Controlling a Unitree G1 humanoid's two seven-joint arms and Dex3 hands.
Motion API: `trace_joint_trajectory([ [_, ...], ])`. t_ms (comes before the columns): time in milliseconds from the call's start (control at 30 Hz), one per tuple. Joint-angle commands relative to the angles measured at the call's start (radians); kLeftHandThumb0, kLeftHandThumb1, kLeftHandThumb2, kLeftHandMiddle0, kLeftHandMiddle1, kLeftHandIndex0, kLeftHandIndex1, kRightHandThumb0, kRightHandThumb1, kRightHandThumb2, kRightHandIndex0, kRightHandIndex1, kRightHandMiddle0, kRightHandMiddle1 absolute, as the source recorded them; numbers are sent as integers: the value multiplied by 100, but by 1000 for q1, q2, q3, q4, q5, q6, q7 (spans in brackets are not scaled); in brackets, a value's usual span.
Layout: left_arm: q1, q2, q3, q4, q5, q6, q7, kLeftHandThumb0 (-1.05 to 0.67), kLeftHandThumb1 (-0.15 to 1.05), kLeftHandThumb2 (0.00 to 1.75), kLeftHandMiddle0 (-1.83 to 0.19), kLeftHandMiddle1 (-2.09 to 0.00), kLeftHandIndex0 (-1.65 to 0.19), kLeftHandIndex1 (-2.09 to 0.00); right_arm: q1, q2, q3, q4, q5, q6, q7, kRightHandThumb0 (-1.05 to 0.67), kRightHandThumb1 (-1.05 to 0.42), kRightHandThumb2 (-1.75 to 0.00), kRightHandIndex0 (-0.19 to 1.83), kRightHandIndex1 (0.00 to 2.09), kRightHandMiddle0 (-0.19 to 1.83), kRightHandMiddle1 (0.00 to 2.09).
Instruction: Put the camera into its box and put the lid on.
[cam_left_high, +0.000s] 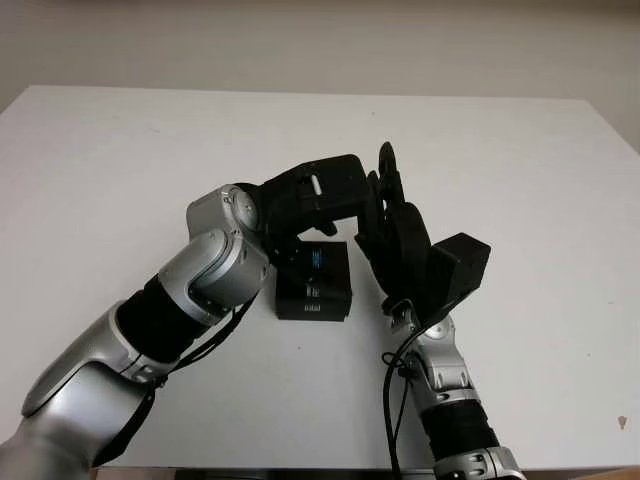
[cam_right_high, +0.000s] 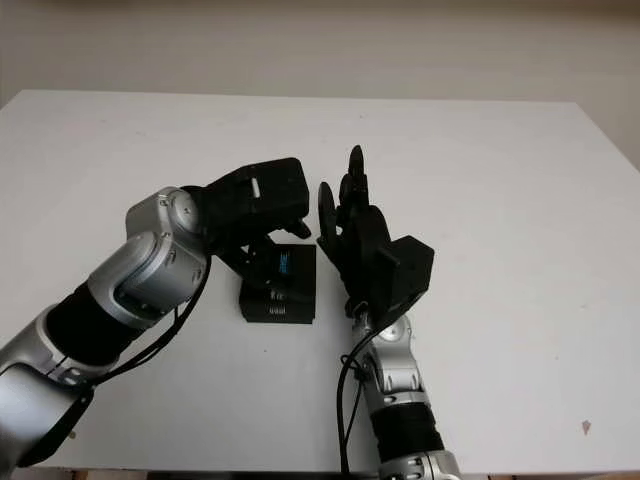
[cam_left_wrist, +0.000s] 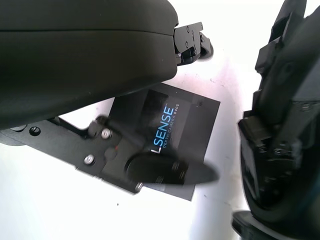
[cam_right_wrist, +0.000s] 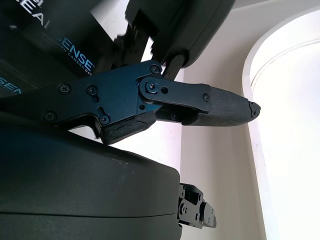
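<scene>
Centre frame: closed black rectangular cardboard box on white table; left hand over it, right hand beside; both open, gripping nothing.

Printed in blue and white on the black lid of the box: "SENSE", the letters before it cut off under a finger of the left robot hand, and beneath it a smaller line reading "DEPTH CAMERA D405". Seen again on the same lid from the right wrist: "EAL" in part, then "SENSE" with a small line starting "DEPTH CAMERA". From the head views, only a blue mark on the lid and small white print on the box side, too fine to read.
</scene>
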Motion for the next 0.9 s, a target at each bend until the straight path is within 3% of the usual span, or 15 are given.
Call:
trace_joint_trajectory([
  [0, 3, -22, -58, -69, -64, 32, -19, -61, 105, 45, 19, -1, 19, 0, -10, 14, -1, 6, 0, -11, -2, -74, -105, -55, -19, 0, -19, 0],
  [200, 27, 96, -178, -140, -63, -88, 35, -60, 105, 40, 19, 0, 19, 0, -10, 20, -2, 7, 8, -17, 3, -75, -105, -53, -19, 0, -19, 0],
  [333, 27, 190, -285, -168, 12, -270, 29, -63, 105, 46, 19, 0, 19, 0, -8, 20, -1, 8, 10, -17, 4, -74, -105, -53, -19, 0, -19, 0],
  [433, 59, 245, -298, -189, 105, -446, 77, -63, 105, 47, 19, 0, 19, 0, -6, 20, -1, 5, 14, -15, 5, -74, -105, -54, -19, 0, -19, 0],
  [633, 175, 297, -163, -153, 295, -737, 296, -60, 105, 50, 19, 0, 19, 0, 1, 19, 0, 3, 16, -27, 9, -74, -105, -53, -19, 0, -19, 0],
  [867, 248, 257, 24, 51, 380, -894, 541, -65, 105, 56, 19, 0, 19, 0, 11, 8, -9, -11, 23, -26, 14, -74, -105, -54, -19, 0, -19, 0],
])
